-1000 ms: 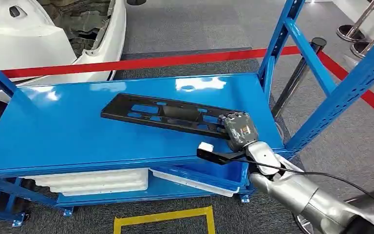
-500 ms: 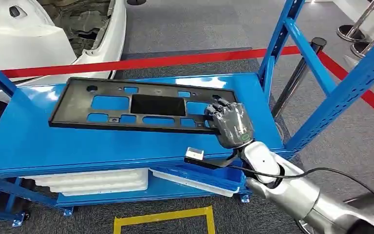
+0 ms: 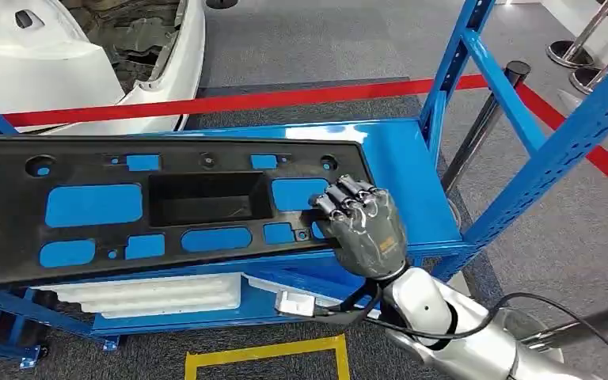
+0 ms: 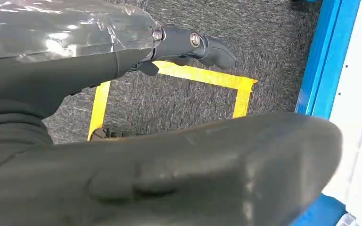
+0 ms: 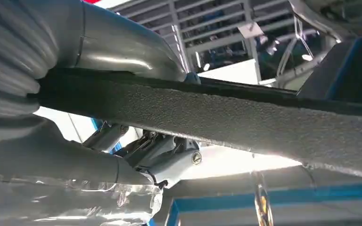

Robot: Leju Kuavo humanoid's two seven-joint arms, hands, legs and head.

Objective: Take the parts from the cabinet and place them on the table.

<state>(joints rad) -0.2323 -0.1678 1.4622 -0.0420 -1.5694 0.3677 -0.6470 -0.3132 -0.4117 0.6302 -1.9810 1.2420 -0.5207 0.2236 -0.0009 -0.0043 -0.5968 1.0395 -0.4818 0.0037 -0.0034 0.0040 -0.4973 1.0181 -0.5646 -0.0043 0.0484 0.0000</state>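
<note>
A long black plastic part [image 3: 166,202] with several cut-outs is raised off the blue cabinet shelf [image 3: 400,170] and tilted so its face looks at the head camera. My right hand [image 3: 364,226] grips its right end, fingers curled over the front. In the right wrist view the part's rough black edge [image 5: 245,117] runs across the picture, clamped in my right hand [image 5: 14,56]. The part's left end runs out of the head view. My left hand [image 4: 122,165] hangs over grey carpet, thumb and finger apart, holding nothing.
White trays [image 3: 150,293] and a blue bin [image 3: 340,289] lie on the lower shelf. Blue uprights [image 3: 554,150] frame the cabinet's right side. Behind it run a red barrier tape [image 3: 285,96] and a black post [image 3: 487,119]. A yellow tape square [image 3: 269,352] marks the floor.
My right hand has lifted the black part off the shelf and drawn it nearer and leftwards, tipping it from nearly flat to face-on.
</note>
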